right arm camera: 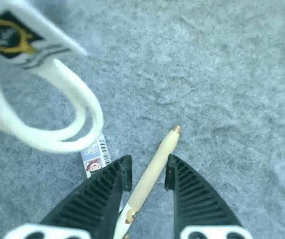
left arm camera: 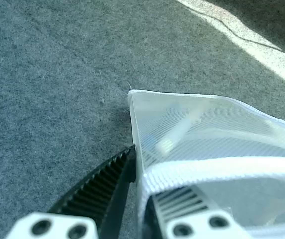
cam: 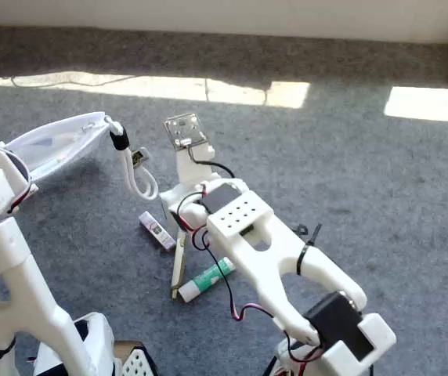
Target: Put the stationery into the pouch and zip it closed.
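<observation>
My left gripper [left arm camera: 140, 184] is shut on the rim of the translucent white pouch [left arm camera: 207, 129], which it holds up at the left [cam: 56, 145]. A pale stick-shaped item [left arm camera: 180, 132] shows through the mesh. The pouch's white loop strap [cam: 140, 178] hangs down beside my right gripper [cam: 178, 205]. That gripper [right arm camera: 147, 164] stands open, its jaws straddling a cream pen [right arm camera: 155, 167] with small gaps on both sides. The pen [cam: 178, 262] lies on the carpet. A small labelled eraser [cam: 157, 232] and a green-and-white glue stick [cam: 206, 280] lie close by.
Grey carpet [cam: 365, 172] covers the whole work area, with open floor to the right and behind. Sunlit patches [cam: 424, 103] lie along the back. The strap [right arm camera: 58, 129] and its printed tag [right arm camera: 13, 35] hang just ahead of the right fingers.
</observation>
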{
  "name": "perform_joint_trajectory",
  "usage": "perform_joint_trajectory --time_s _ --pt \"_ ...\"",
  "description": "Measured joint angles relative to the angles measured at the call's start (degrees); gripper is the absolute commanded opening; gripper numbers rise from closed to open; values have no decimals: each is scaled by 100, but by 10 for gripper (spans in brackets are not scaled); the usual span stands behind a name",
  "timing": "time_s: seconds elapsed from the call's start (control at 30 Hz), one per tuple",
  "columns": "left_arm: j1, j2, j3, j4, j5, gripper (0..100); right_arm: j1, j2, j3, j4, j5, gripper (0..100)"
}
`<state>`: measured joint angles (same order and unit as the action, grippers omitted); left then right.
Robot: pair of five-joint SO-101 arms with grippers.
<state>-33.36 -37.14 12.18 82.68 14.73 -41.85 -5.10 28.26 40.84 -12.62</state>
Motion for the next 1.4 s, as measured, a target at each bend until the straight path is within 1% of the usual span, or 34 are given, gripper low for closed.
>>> perform_joint_trajectory --time_s 0.4,1.03,1.2,1.4 --pt "0 -35 141 -9 0 6 88 1345 -809 0 -26 112" --pt "0 -35 211 -70 0 6 88 1530 -844 0 -26 111" --pt "0 -35 211 -70 0 6 88 1960 -949 0 -26 109" --pt "0 -35 211 -70 0 6 88 2497 -1890 765 -26 103"
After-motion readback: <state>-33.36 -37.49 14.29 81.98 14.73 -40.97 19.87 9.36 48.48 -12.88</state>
